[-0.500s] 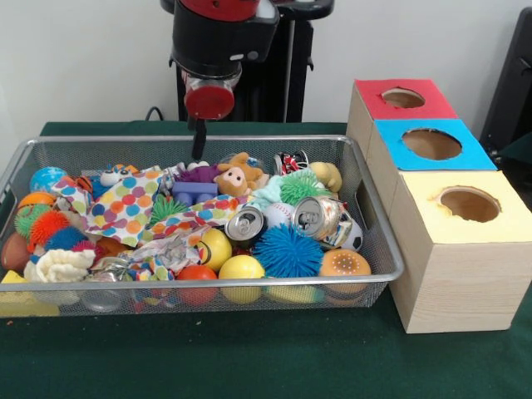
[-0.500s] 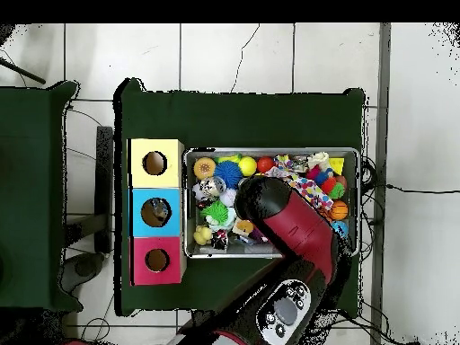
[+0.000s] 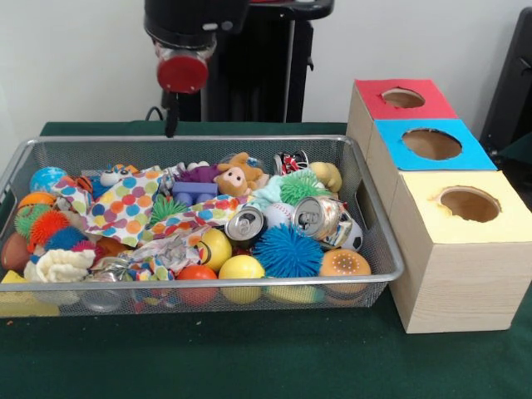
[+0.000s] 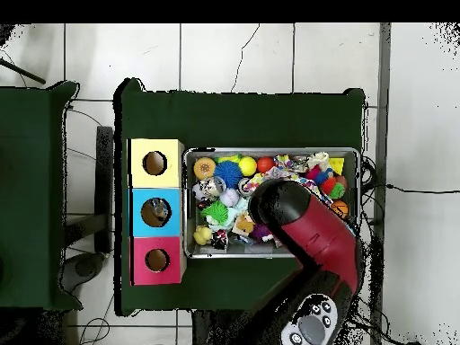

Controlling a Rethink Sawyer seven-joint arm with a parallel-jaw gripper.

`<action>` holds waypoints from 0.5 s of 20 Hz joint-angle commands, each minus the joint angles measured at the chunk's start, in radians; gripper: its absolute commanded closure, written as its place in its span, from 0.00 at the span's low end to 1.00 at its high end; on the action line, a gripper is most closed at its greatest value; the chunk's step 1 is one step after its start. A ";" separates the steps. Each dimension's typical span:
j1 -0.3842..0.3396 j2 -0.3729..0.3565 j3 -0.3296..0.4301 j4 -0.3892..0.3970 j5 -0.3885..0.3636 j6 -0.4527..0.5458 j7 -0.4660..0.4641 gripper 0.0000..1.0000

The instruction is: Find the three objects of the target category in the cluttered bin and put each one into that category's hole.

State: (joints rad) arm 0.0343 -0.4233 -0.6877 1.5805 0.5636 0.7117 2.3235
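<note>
Green cloth covers the tabletop point(image 3: 249, 366), which is seen standing on a pale tiled floor point(image 4: 234, 54) in the overhead view. On it, toward 9 o'clock in the front view, the cluttered bin point(image 3: 378, 249) of silver wire mesh is set, filled with toys. Just beside its 3 o'clock side a row of three boxes is placed: a yellow-topped box point(image 3: 465, 249) nearest, a blue-topped box point(image 3: 428, 143) behind it, and a red-topped box point(image 3: 401, 98) farthest, each with a round hole. From 12 o'clock the red and black arm point(image 3: 184, 50) is held above the bin's far edge; whether the claw point(image 3: 171, 123) is spread or pressed together cannot be told. Inside the bin a polka-dot cloth point(image 3: 125, 208), a spiky blue ball point(image 3: 287, 249), two crushed cans point(image 3: 320, 218) and a yellow ball point(image 3: 241, 268) are seen.
</note>
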 commanded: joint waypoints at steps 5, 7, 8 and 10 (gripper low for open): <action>-0.033 -0.018 0.153 -0.013 -0.101 -0.018 0.027 0.00; -0.020 -0.007 0.143 -0.031 -0.103 0.000 0.057 0.00; -0.016 0.002 0.138 -0.045 -0.106 0.012 0.070 0.00; -0.012 0.022 0.128 -0.077 -0.110 0.029 0.095 0.00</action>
State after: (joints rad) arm 0.0163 -0.4551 -0.6853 1.5695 0.4956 0.7064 2.3235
